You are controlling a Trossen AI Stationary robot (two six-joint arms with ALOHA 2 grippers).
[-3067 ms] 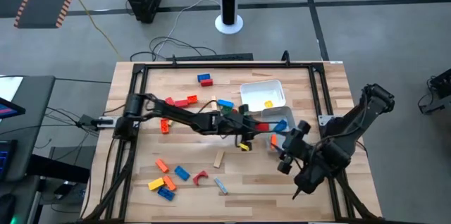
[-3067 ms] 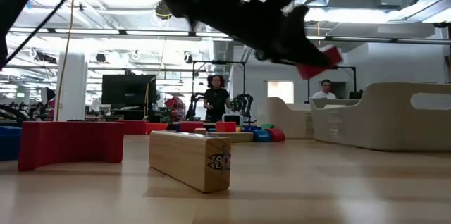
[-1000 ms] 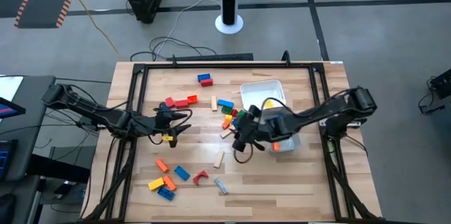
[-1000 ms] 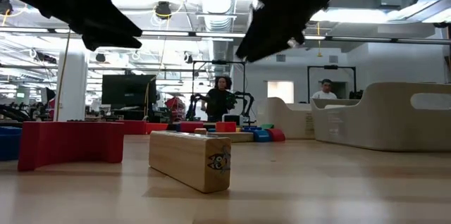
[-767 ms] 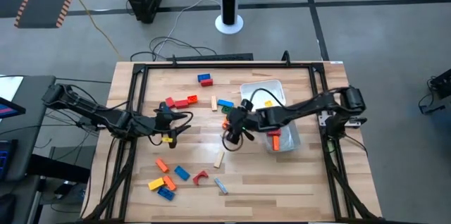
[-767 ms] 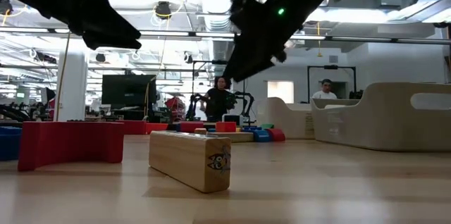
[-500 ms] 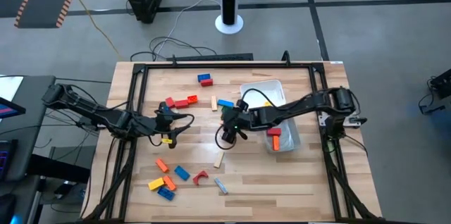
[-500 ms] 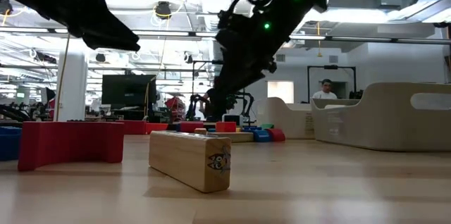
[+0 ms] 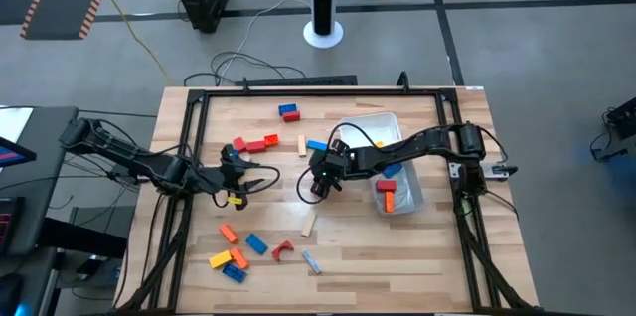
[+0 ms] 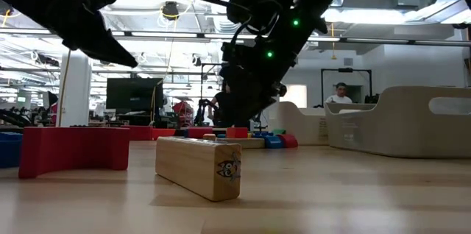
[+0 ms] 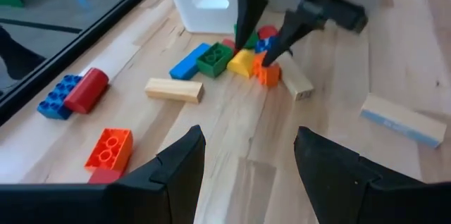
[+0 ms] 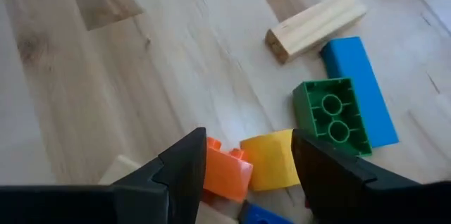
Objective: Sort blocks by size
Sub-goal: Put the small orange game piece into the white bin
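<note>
R gripper (image 12: pixel 243 157) open, empty, over orange block (image 12: pixel 227 171) beside yellow block (image 12: pixel 271 159). L gripper (image 11: pixel 243 164) open, empty, at table (image 9: pixel 417 246) left.

Two dark jointed arms — black cabling; small green lights on one

Right claw (image 9: pixel 320 179) hides the clustered blocks (image 9: pixel 320 165) from above

desk (image 9: pixel 388 246): pale wood grain, black frame | blocks: orange block (image 12: pixel 227 170), yellow block (image 12: pixel 271 159), green block (image 12: pixel 331 116), blue bar (image 12: pixel 359 86), tan bar (image 12: pixel 315 27), red arch block (image 9: pixel 283 250) | tub (image 9: pixel 363 127): white | right end effector (image 9: pixel 320 185): dark | left end effector (image 9: pixel 250 185): dark, yellow piece beside it
</note>
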